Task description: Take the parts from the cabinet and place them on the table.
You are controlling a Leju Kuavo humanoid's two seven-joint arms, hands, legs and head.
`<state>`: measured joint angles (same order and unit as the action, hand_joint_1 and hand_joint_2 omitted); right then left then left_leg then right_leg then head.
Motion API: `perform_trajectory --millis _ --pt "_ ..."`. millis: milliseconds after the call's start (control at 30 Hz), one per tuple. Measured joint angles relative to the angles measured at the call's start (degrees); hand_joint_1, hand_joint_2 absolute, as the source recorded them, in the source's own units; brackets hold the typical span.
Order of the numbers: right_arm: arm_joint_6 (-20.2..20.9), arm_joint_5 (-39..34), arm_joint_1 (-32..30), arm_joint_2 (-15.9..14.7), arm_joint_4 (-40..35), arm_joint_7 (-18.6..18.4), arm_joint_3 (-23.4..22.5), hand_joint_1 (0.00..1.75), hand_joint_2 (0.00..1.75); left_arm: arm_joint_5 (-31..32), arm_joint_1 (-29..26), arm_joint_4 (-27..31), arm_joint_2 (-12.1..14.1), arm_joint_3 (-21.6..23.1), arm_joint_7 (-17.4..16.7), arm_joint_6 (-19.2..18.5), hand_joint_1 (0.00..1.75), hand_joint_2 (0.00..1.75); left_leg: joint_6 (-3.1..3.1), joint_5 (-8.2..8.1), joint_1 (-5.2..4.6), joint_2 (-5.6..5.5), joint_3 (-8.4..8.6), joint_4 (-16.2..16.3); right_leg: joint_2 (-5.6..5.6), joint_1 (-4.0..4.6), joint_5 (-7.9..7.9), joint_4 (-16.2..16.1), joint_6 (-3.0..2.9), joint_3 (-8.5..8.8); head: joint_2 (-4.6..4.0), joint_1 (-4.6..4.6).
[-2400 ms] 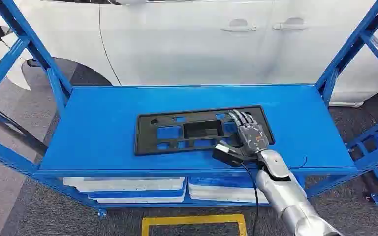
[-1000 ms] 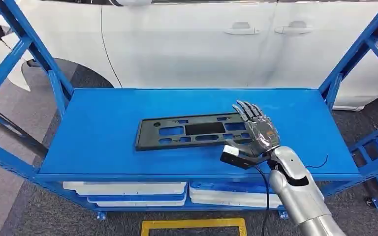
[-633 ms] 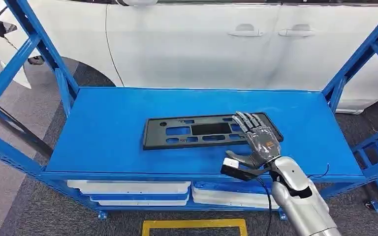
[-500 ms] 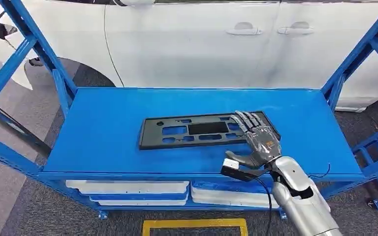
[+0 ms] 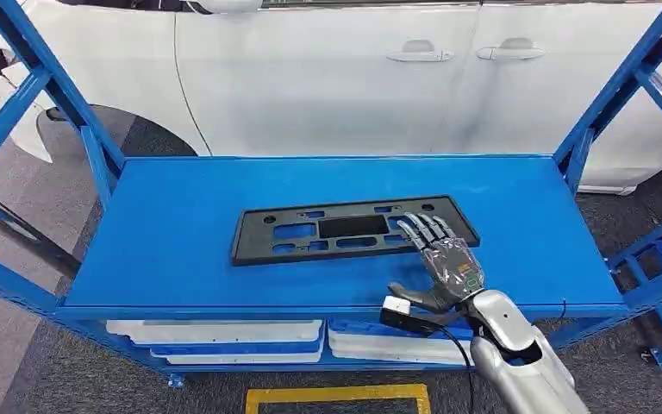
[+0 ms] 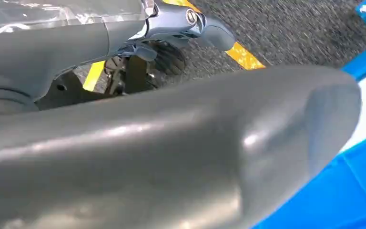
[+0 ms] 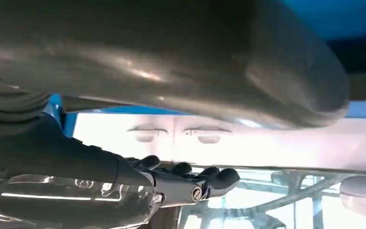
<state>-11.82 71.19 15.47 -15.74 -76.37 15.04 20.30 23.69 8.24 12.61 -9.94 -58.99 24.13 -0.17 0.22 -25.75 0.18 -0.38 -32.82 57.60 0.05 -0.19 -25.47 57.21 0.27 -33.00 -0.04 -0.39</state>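
A flat black plastic part [image 5: 345, 229] with several cut-outs lies on the blue top shelf [image 5: 172, 259], near its middle. My right hand [image 5: 444, 263] hovers at the part's near right corner, fingers straight and spread, their tips over the part's near edge, holding nothing. From the right wrist view that hand [image 7: 171, 183] stretches out flat below the camera. My left hand [image 6: 171, 143] hangs low over the floor, thumb big in the left wrist view, fingers [image 6: 190, 21] extended and holding nothing.
A white car [image 5: 327, 78] stands close behind the rack. Slanted blue uprights [image 5: 47, 82] frame both ends of the shelf. White trays [image 5: 215, 332] lie on the lower level. A yellow floor marking [image 5: 336, 397] runs in front.
My right hand has slid back toward the shelf's front edge; earlier it lay across the part's right end. The part now lies flat. The view swayed slightly.
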Motion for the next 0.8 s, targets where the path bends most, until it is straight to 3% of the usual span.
perform_trajectory --millis 67,100,133,233,267,300,333,400,433,467,567,633,667,733,767,800 --pt "-0.13 0.02 0.05 0.22 0.31 -0.13 0.31 0.0 0.0 0.0 -0.05 0.0 0.0 0.0 0.0 0.0 0.0 0.0 0.54 0.13 -0.1 -0.08 -0.03 -0.08 -0.02 -0.13 0.18 -0.33 0.67 0.15 0.02 -0.02" --pt "-0.17 0.05 0.1 0.22 0.33 -0.2 0.44 0.0 0.0 -0.13 -0.06 0.0 -0.02 -0.02 0.0 0.0 0.0 0.0 1.09 0.6 0.41 0.0 0.33 -0.86 0.03 -0.04 -0.09 -0.2 1.03 0.09 0.02 -0.07" --pt "-0.28 0.07 0.21 0.22 0.42 -0.26 0.5 0.0 0.0 -0.13 0.01 0.0 -0.04 -0.02 0.04 0.0 0.0 0.0 1.37 0.75 0.4 0.04 0.44 -1.15 -0.02 -0.17 -1.24 1.13 1.21 -0.33 0.0 0.09" --pt "-0.35 0.15 0.24 0.24 0.87 -0.31 0.74 0.0 0.0 -0.13 0.08 0.0 -0.07 0.0 0.09 -0.02 0.0 0.0 1.57 0.81 0.34 0.06 0.27 -1.09 -0.01 -0.53 -7.62 13.89 1.85 -6.26 0.0 0.2" --pt "-0.37 0.2 0.08 0.24 1.03 -0.31 0.83 0.0 0.0 -0.11 0.01 0.0 -0.07 -0.02 0.09 -0.02 0.0 0.0 1.57 0.81 0.32 0.06 0.18 -1.01 -0.02 -0.6 -8.56 17.5 2.01 -8.08 0.02 0.2" --pt "-0.41 0.2 -0.1 0.24 1.2 -0.33 0.96 0.0 1.75 -0.02 -0.02 0.0 -0.07 -0.02 0.09 -0.02 0.0 0.0 1.56 0.8 0.33 0.04 0.15 -0.93 -0.02 -0.66 -7.87 17.98 2.09 -8.46 0.02 0.2" --pt "-0.46 0.24 -0.16 0.24 1.33 -0.37 1.05 0.0 1.75 0.04 0.0 0.0 -0.09 0.0 0.09 -0.04 0.0 0.0 1.5 0.75 0.33 0.01 0.2 -0.9 -0.02 -0.74 -6.05 15.56 2.07 -7.34 0.0 0.22" --pt "-0.72 0.33 -0.14 0.26 1.42 -0.35 1.18 0.0 1.75 0.15 0.06 0.0 -0.24 0.0 0.09 -0.11 0.0 0.0 1.25 0.59 0.33 -0.05 0.39 -0.75 -0.04 -0.79 -0.79 5.04 1.8 -2.17 0.0 0.22" --pt "-0.98 0.39 -0.13 0.26 1.42 -0.35 1.25 0.0 1.75 0.22 0.1 0.0 -0.26 0.02 0.09 -0.22 0.0 0.0 1.02 0.46 0.32 -0.07 0.42 -0.64 -0.07 -0.76 0.32 0.36 1.51 0.03 0.0 0.22" --pt "-1.11 0.39 -0.14 0.33 1.44 -0.35 1.33 0.0 1.75 0.22 0.18 0.0 -0.26 0.06 0.09 -0.39 0.0 0.0 0.67 0.36 -0.08 -0.11 0.23 -0.5 -0.05 -0.25 -0.11 -0.11 1.15 0.22 0.0 0.15" --pt "-1.16 0.59 -0.07 0.59 1.73 -0.29 1.6 0.0 1.75 0.31 0.23 0.0 -0.26 0.2 -0.02 -0.59 0.0 0.0 -0.29 0.46 0.09 -0.05 0.27 -0.71 0.13 -0.01 0.01 0.01 0.17 -0.1 0.0 0.18" --pt "-1.05 0.79 0.39 1.11 2.1 -0.22 2.08 0.0 1.75 0.33 0.35 0.0 -0.24 0.31 -0.04 -0.63 0.0 0.0 -1.02 -0.46 0.23 -0.01 -0.02 0.34 0.0 -0.54 0.41 -0.63 -0.6 0.2 0.0 0.15" --pt "-0.98 0.81 0.77 1.27 2.32 -0.2 2.25 0.0 1.75 0.31 0.42 0.0 -0.26 0.31 -0.07 -0.63 0.0 0.0 -1.24 -2.39 0.21 0.02 -1.25 3.07 -0.05 -0.53 0.39 -0.62 -1.04 0.17 0.02 -0.04" --pt "-0.68 0.92 1.41 2.01 3.13 -0.18 2.54 0.0 1.75 0.2 0.31 0.0 -0.24 0.31 -0.15 -0.63 0.0 0.0 -1.67 -7.2 0.36 0.02 -5.77 12.91 -0.11 -0.35 0.38 -0.59 -1.26 0.07 0.0 -0.02" --pt "-0.5 0.96 1.73 2.43 3.59 -0.18 2.82 0.0 1.75 0.17 0.2 0.0 -0.24 0.31 -0.22 -0.61 0.0 0.0 -1.78 -8.58 0.36 0.02 -7.74 17.19 -0.1 -0.28 0.36 -0.55 -1.32 0.03 0.0 -0.07" --pt "-0.39 0.96 1.93 2.8 4.07 -0.13 3.17 0.0 1.75 0.17 0.12 0.0 -0.24 0.31 -0.22 -0.61 0.0 0.0 -1.76 -8.39 0.36 0.02 -8.53 18.66 -0.08 -0.22 0.36 -0.48 -1.32 0.06 0.0 -0.04"
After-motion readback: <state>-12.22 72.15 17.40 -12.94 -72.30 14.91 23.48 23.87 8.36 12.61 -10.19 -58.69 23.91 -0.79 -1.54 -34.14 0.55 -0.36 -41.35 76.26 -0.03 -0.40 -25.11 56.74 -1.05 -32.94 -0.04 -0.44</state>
